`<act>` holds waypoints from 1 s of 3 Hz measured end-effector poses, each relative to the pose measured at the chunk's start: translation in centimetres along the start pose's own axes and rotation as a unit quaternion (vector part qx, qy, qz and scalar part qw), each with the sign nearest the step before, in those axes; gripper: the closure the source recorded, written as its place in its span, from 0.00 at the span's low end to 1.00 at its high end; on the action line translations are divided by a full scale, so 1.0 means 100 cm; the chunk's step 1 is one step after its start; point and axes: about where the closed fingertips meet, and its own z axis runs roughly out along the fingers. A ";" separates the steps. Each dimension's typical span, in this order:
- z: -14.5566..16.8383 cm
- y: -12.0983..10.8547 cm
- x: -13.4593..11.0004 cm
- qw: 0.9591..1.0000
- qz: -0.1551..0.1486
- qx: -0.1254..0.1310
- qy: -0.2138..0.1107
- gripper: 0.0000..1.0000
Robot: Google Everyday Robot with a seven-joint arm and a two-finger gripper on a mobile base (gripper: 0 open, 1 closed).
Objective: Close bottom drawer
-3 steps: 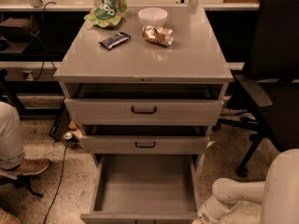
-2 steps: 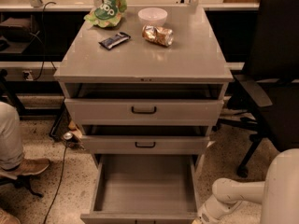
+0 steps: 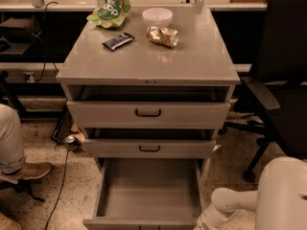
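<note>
Gripper moved down over the last second: bottom drawer [image 3: 148,190] stands fully out, gripper [image 3: 201,223] low by its near right corner, state cannot tell; closing push pending.

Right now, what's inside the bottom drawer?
Nothing shows in the bottom drawer, just its bare grey floor. Its back end is hidden under the middle drawer. The gripper is out of view, below the arm by the drawer's front right corner.

Smooth white rounded arm [image 3: 231,201]; pincer out of frame.
</note>
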 end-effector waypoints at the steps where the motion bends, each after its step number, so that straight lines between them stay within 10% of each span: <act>1: 0.019 -0.012 -0.010 1.000 -0.020 0.009 -0.015 1.00; 3: 0.027 -0.018 -0.026 0.998 -0.035 0.016 -0.040 1.00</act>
